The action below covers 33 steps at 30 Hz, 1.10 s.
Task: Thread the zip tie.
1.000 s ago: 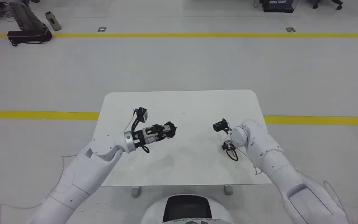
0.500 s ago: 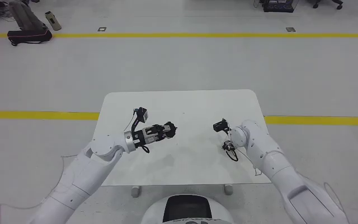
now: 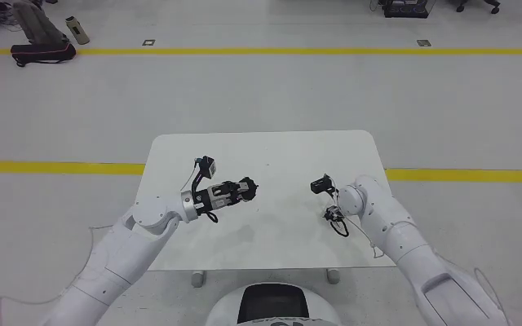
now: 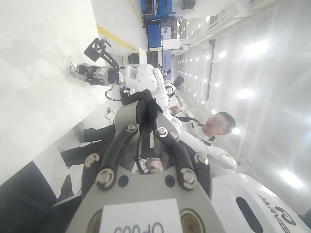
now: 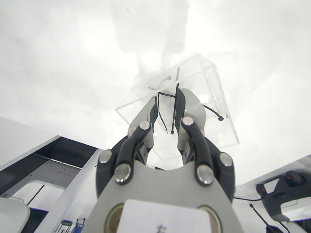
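Jaws parted on right gripper (image 5: 167,98), pinched together on left gripper (image 4: 145,100). White table (image 3: 285,155), yellow-lined floor (image 3: 245,90) beyond. Black zip ties (image 5: 173,122) in clear box (image 5: 218,93), between right jaws.

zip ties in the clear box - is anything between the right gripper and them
Nothing visible does. The right gripper is open with its fingers down in the clear box, and two zip ties lie between them. The box walls stand off to the sides, not in the path.
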Available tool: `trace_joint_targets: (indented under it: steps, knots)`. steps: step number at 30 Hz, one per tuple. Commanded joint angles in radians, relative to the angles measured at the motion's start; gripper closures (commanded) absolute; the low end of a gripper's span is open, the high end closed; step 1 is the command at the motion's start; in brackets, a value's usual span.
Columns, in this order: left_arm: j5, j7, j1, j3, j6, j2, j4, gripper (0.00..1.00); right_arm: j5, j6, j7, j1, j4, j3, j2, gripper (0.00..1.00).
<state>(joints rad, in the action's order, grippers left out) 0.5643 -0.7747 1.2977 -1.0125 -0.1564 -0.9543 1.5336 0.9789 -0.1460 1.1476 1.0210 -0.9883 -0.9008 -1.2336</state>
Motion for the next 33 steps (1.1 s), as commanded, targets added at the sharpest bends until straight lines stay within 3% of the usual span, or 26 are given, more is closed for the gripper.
trace_joint_targets:
  steps: [1,10,23,33]
  knots:
    - [0.0,0.0,0.0,0.0,0.0,0.0,0.0,1.0,0.008,0.007,-0.003,0.0,-0.006,0.0,0.0,0.83]
    - [0.0,0.0,0.0,0.0,0.0,0.0,0.0,1.0,0.007,-0.004,0.015,0.021,-0.06,-0.02,0.011,0.84]
    - [0.0,0.0,0.0,0.0,0.0,0.0,0.0,1.0,-0.009,-0.009,0.008,0.004,-0.007,0.005,-0.001,0.93]
    - [0.0,0.0,0.0,0.0,0.0,0.0,0.0,1.0,-0.006,-0.005,-0.008,-0.016,0.03,0.028,-0.012,0.91]
